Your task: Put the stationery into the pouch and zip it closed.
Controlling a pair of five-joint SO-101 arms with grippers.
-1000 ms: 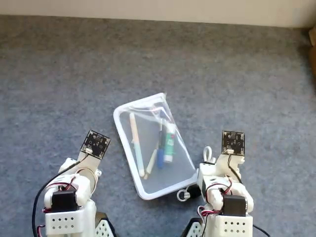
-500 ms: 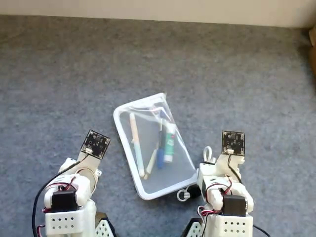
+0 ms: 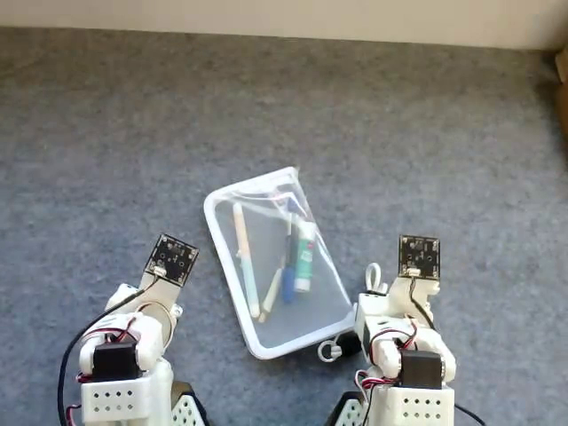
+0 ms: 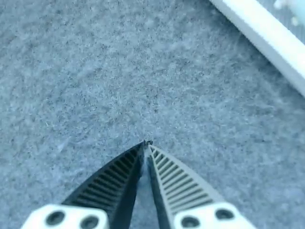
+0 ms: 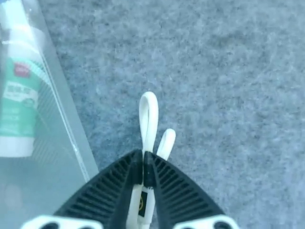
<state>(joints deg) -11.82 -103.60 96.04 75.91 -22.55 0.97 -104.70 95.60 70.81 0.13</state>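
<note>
Overhead: the clear pouch is lying at an angle on the grey surface, between the two arms. A glue stick, a blue pen and a cream pen are resting inside it. The left hand is hovering over bare grey surface with its fingers pressed together on nothing; the pouch's white edge is running past it, well apart. The right hand is closed on nothing above a white cord loop just beside the pouch's long clear side, with the glue stick showing through the wall. Whether the zip is drawn cannot be told. A broad stretch of grey surface is extending beyond the pouch's far corner and out to both sides.
</note>
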